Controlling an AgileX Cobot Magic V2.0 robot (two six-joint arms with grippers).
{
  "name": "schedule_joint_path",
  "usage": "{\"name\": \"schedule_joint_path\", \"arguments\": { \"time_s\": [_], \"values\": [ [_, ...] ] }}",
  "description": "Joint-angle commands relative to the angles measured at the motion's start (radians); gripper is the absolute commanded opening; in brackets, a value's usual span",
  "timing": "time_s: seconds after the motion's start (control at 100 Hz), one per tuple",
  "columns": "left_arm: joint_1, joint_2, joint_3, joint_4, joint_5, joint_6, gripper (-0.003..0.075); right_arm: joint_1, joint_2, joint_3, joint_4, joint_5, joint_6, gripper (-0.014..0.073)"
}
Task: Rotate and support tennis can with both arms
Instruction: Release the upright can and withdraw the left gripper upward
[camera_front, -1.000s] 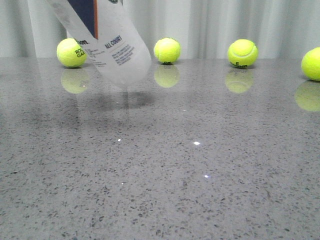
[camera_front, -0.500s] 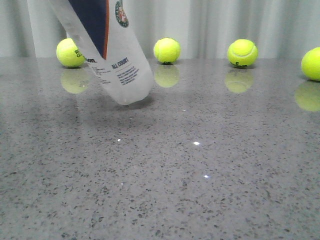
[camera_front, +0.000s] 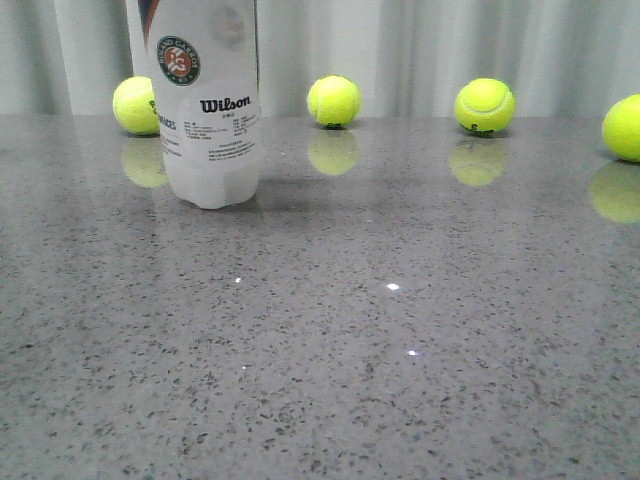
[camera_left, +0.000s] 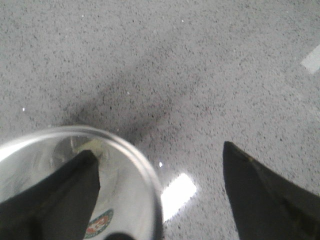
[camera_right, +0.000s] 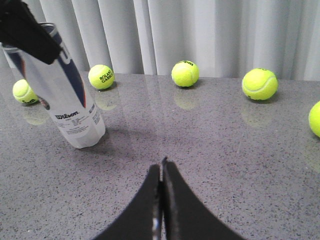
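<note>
The tennis can (camera_front: 210, 130) stands close to upright on the grey table, at the left in the front view, its Roland Garros badge and Wilson name facing the camera. In the left wrist view I look down on the can's round top rim (camera_left: 148, 175). My left gripper (camera_left: 159, 148) is open wide: one finger (camera_left: 65, 195) lies over the can's top, the other (camera_left: 260, 195) is well off to the side. The right wrist view shows the can (camera_right: 70, 110) ahead and to the side, a black left finger (camera_right: 27, 32) at its top. My right gripper (camera_right: 161, 167) is shut and empty, well away from the can.
Several yellow-green tennis balls line the back of the table before a white curtain: one (camera_front: 138, 105) just behind the can, one (camera_front: 334, 100) in the middle, one (camera_front: 485, 105) further right, one (camera_front: 625, 127) at the right edge.
The can was tilted with its base off the table; it has swung upright and come down onto the table, and turned so the badge and Wilson name face front.
</note>
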Motion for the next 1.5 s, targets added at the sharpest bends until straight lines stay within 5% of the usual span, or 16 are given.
{"name": "schedule_joint_path", "arguments": {
  "time_s": [0.0,0.52,0.64,0.8,1.21,1.49],
  "values": [
    [-0.001,-0.009,-0.074,-0.013,0.015,0.001,0.0505,-0.004,0.008,-0.024,-0.003,-0.08,-0.009,-0.006],
    [0.003,0.006,-0.149,0.02,-0.014,0.001,0.0481,-0.004,0.008,-0.024,-0.003,-0.08,-0.009,-0.006],
    [-0.003,-0.032,-0.15,0.076,-0.093,-0.021,0.0332,-0.004,0.008,-0.024,-0.003,-0.08,-0.009,-0.006],
    [-0.05,-0.13,-0.052,0.181,-0.277,-0.056,-0.0023,-0.004,0.008,-0.024,-0.003,-0.08,-0.009,-0.006],
    [-0.104,-0.399,0.501,0.174,-0.798,-0.056,-0.0018,-0.004,0.008,-0.024,-0.003,-0.08,-0.009,-0.006],
    [-0.104,-0.572,0.812,0.174,-0.932,-0.056,-0.0018,-0.004,0.008,-0.024,-0.003,-0.08,-0.009,-0.006]
  ]
}}
